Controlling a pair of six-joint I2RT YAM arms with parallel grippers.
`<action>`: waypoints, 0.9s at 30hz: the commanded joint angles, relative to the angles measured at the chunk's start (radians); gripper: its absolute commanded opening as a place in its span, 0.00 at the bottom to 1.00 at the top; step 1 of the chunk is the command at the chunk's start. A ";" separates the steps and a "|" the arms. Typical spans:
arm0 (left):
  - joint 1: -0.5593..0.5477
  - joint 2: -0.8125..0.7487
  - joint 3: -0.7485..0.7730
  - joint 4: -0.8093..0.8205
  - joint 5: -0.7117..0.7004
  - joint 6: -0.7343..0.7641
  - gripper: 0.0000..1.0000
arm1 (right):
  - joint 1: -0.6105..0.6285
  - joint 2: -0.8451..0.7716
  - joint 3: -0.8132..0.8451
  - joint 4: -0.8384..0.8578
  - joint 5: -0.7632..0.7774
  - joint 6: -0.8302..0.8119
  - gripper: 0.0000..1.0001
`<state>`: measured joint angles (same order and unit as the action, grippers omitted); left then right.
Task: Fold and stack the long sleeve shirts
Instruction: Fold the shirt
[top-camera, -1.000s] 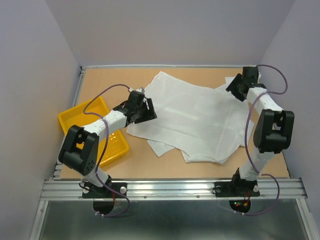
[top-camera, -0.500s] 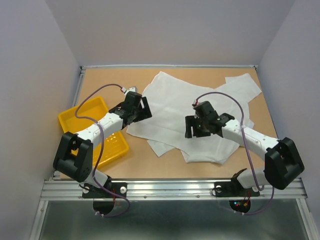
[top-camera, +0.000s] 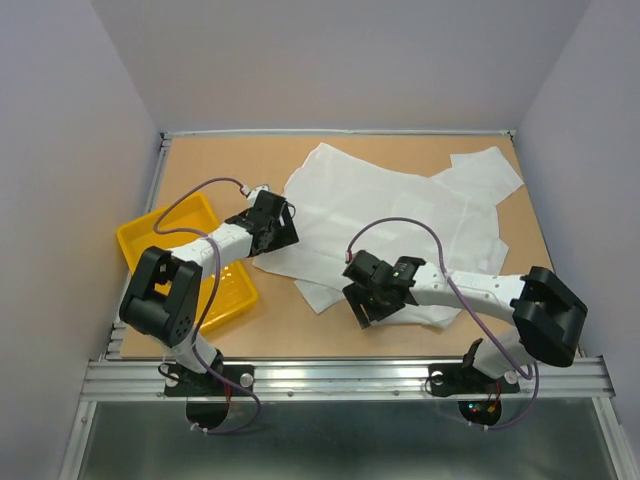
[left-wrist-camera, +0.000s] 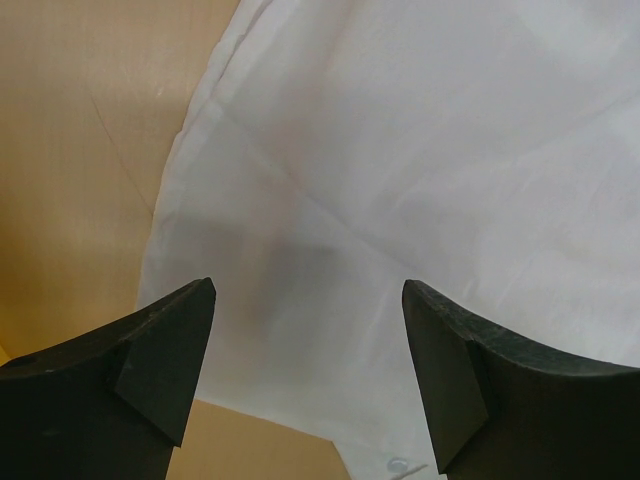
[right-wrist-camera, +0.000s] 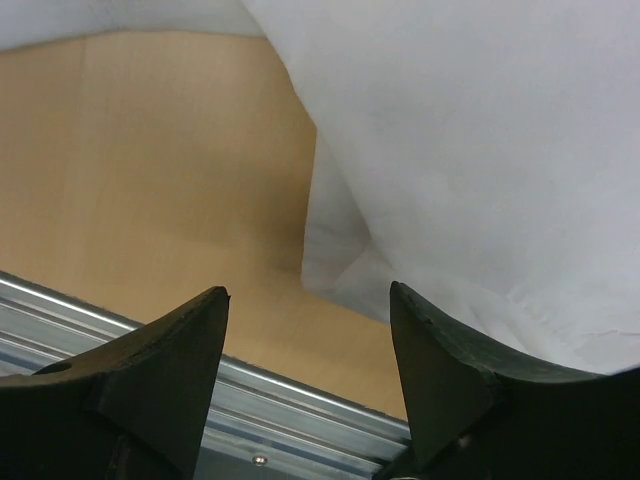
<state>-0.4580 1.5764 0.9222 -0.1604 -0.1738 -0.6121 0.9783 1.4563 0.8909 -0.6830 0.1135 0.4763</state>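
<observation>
White thin-fabric long sleeve shirts lie spread in overlapping layers on the tan wooden table, covering it from the centre out to 3 o'clock, with one flap reaching the corner at 1 o'clock; how many garments make up the heap I cannot tell. At the cloth's 9 o'clock edge hangs the left gripper, its black jaws wide apart with nothing between them. In the left wrist view this left gripper frames smooth white fabric below, and bare table shows at 9 o'clock. At the cloth's 6 o'clock edge sits the right gripper, its jaws also spread and empty. In the right wrist view the right gripper is over a folded hem of the cloth, with table beside it and the silver aluminium rail beneath. A yellow rectangular plastic tray rests at the table's 8 o'clock, apart from the cloth, the left arm crossing above it
</observation>
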 joint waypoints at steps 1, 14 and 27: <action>0.002 0.025 -0.005 0.016 -0.029 -0.011 0.87 | 0.034 0.032 0.059 -0.076 0.097 0.038 0.70; 0.033 0.143 0.059 0.041 -0.026 -0.028 0.85 | 0.051 0.072 0.022 -0.139 0.187 0.070 0.39; 0.048 -0.062 0.133 -0.108 -0.091 -0.142 0.86 | 0.049 -0.031 0.167 -0.240 0.259 0.105 0.01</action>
<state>-0.4129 1.6592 1.0477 -0.1955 -0.1917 -0.6655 1.0222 1.4631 0.9695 -0.8860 0.3264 0.5659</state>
